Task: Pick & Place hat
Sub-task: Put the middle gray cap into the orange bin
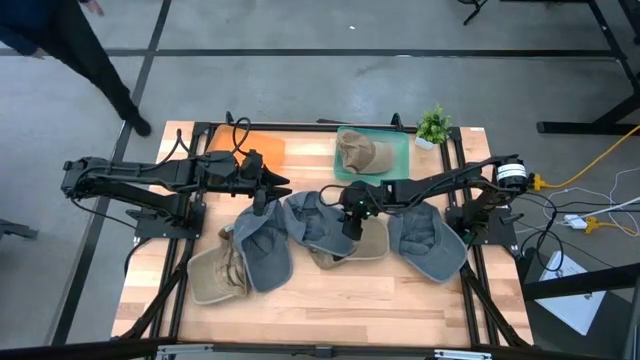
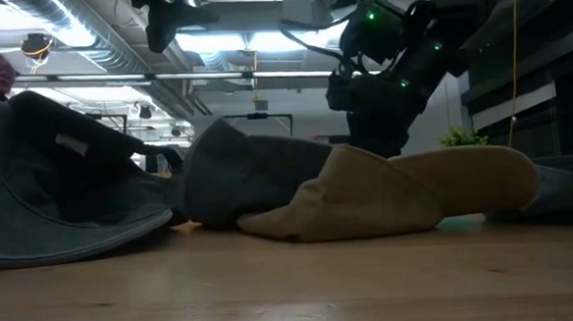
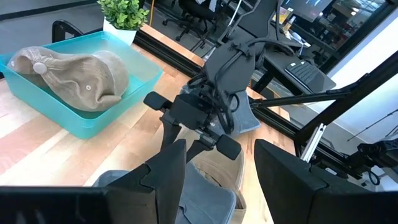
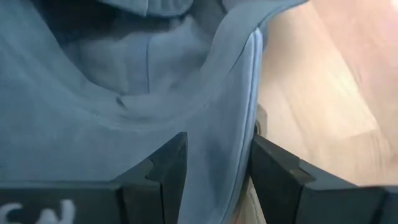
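Several caps lie on the table: a grey-blue cap in the middle, another grey-blue one to its left, a third on the right, and tan caps. My right gripper is down over the middle cap and open, its fingers on either side of that cap's curved edge. My left gripper hangs open above the left grey cap's far side; its wrist view shows its open fingers apart from everything. A further tan cap lies in the teal tray. My right gripper comes from above, pointing down, with one finger over the cap's grey cloth and the other finger outside its stitched edge. The cap lies partly on a tan cap. Whether the fingers touch the cloth, I cannot tell.
An orange tray sits at the far left and a small potted plant at the far right corner. Bare wood runs along the near edge. A person stands beyond the table's far left corner.
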You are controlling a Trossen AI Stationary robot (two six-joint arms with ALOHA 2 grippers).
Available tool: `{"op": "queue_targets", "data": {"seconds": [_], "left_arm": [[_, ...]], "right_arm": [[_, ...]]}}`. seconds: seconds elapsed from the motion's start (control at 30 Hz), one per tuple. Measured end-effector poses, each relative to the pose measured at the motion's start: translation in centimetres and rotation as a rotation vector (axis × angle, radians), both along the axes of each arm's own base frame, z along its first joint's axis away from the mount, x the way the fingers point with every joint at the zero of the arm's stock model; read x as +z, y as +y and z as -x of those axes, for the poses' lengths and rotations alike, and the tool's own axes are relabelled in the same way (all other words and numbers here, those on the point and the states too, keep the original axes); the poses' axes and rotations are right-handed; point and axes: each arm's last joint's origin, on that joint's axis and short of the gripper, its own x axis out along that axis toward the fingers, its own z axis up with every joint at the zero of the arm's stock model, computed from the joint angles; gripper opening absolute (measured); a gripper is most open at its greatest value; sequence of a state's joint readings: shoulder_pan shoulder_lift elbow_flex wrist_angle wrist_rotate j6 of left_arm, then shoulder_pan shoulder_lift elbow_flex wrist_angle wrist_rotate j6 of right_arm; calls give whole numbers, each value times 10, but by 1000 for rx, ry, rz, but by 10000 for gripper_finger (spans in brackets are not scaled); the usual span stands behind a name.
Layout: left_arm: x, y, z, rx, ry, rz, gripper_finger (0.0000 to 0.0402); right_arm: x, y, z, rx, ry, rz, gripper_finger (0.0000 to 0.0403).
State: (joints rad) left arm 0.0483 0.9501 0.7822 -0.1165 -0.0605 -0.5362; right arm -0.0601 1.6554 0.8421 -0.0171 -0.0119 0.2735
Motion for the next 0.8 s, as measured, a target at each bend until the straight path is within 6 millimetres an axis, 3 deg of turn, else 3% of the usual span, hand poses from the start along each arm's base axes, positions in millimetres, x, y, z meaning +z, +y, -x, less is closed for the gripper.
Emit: {"op": "queue_targets", "data": {"seconds": [0.23, 0.5, 0.7, 0.8], "left_arm": [[0, 0, 0, 0, 0, 0, 184], [0, 0, 0, 1, 0, 0, 184], [0, 1, 0, 21, 0, -7, 184], [0, 1, 0, 26, 0, -8, 184]], "right_arm": [[3, -1, -3, -18, -19, 11, 147], [4, -1, -3, -10, -24, 2, 18], [4, 0, -3, -8, -25, -5, 29], [5, 0, -4, -4, -34, -13, 14]]}}
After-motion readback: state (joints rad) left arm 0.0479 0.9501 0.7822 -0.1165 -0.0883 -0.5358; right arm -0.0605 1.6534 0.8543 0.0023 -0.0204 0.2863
